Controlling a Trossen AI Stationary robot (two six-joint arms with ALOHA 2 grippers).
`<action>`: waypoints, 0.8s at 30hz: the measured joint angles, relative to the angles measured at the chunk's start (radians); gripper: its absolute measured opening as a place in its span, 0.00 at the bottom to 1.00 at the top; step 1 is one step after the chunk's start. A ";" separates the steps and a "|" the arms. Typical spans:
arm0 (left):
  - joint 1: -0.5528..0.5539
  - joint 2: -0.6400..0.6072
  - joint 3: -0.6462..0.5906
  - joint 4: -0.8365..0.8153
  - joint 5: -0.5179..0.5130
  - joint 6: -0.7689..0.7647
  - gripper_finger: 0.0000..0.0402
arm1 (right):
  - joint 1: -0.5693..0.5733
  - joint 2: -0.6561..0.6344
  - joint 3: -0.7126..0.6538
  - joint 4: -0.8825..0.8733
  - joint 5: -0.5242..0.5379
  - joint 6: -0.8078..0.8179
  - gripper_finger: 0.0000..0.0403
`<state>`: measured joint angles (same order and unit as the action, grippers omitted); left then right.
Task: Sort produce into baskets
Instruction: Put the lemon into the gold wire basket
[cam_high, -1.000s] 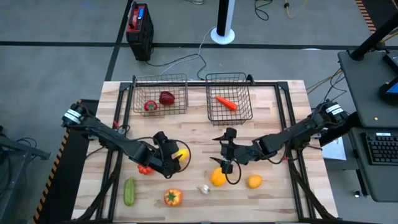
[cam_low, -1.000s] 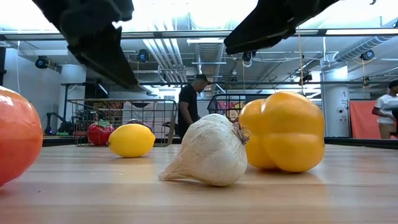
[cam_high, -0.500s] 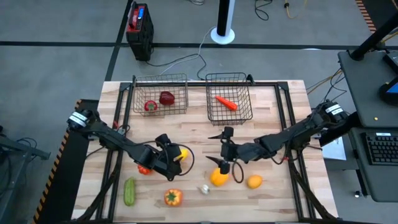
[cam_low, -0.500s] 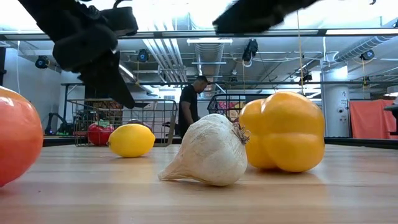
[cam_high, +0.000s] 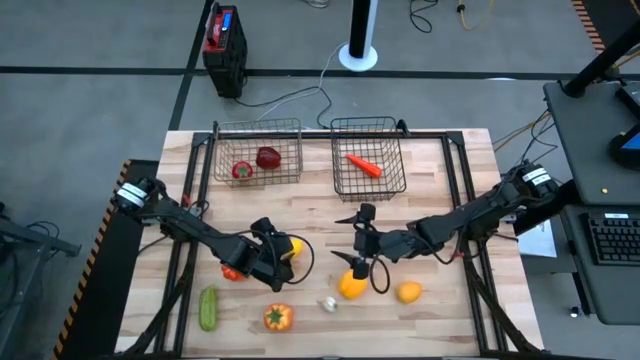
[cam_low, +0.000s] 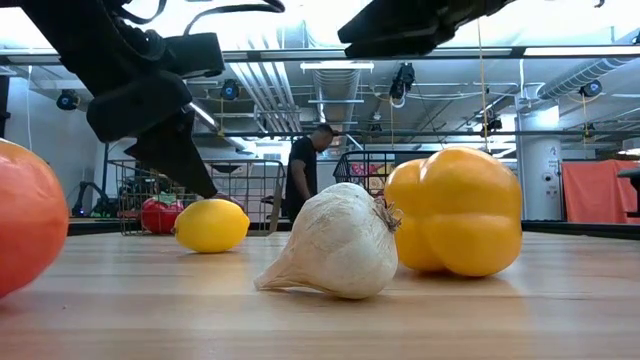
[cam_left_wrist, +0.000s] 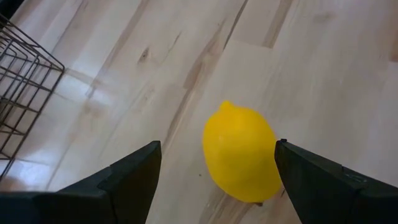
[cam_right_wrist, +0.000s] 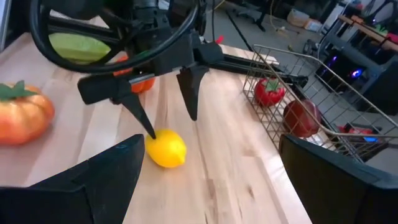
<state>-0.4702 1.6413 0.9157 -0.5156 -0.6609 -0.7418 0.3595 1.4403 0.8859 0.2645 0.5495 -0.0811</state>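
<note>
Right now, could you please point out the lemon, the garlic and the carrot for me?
lemon (cam_left_wrist: 241, 152), left wrist view, middle of its yellow skin.
garlic (cam_low: 335, 245), low view, centre of the white bulb.
carrot (cam_high: 363, 164), high view, middle of its orange body.

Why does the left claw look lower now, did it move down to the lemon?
Yes. In the low view the left gripper has dropped toward the lemon, which stayed put on the table. Its fingers are open and not yet gripping.
</note>
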 joint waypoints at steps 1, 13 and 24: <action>0.000 0.000 0.000 0.000 0.000 0.000 0.74 | 0.000 0.000 -0.001 0.002 0.000 0.005 0.90; 0.000 -0.002 0.031 -0.007 0.077 0.041 0.74 | 0.000 0.000 -0.012 0.001 0.000 0.019 0.90; 0.000 -0.002 0.055 -0.008 0.078 0.067 0.75 | -0.005 0.000 -0.016 0.001 0.000 0.030 0.90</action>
<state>-0.4706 1.6394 0.9703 -0.5232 -0.5827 -0.6753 0.3550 1.4403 0.8702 0.2658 0.5495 -0.0514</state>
